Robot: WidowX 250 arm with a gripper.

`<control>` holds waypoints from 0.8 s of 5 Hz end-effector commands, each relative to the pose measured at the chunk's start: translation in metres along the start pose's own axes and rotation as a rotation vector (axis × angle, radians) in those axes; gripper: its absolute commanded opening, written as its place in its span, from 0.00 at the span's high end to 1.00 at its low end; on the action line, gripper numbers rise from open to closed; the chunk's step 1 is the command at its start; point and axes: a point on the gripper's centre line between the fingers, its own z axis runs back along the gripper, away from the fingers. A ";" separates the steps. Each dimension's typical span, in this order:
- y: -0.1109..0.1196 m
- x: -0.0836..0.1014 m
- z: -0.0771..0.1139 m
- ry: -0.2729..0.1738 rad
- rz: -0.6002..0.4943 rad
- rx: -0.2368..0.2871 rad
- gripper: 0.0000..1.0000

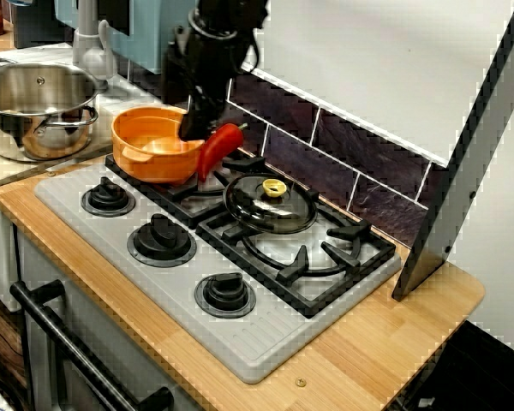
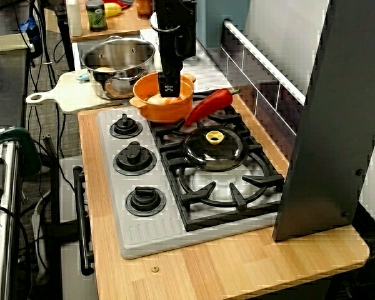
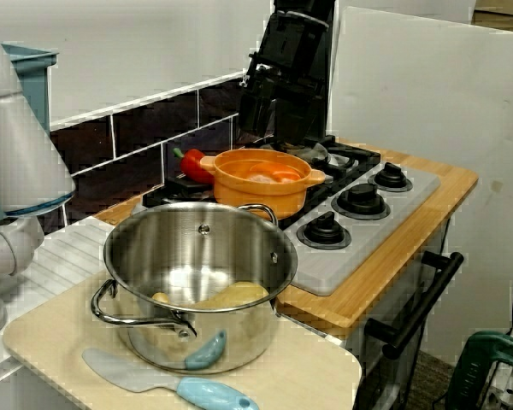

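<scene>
Jaws inside orange pot (image 2: 157, 114), red pepper (image 2: 210, 105) just beside its rim, glass lid (image 2: 214, 150) on near burner (image 2: 262, 180)

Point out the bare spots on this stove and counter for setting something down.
Free: the wooden counter between the stove and the leaning grey panel; also the grate in front of the glass lid. Crowded: the far end, where the pincer is at the orange pot with the red pepper beside it.
</scene>
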 end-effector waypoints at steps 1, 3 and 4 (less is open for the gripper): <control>0.017 -0.007 0.017 -0.027 0.062 0.004 0.00; 0.021 -0.010 0.014 -0.002 0.077 0.005 0.00; 0.024 -0.014 0.016 0.010 0.081 -0.007 0.00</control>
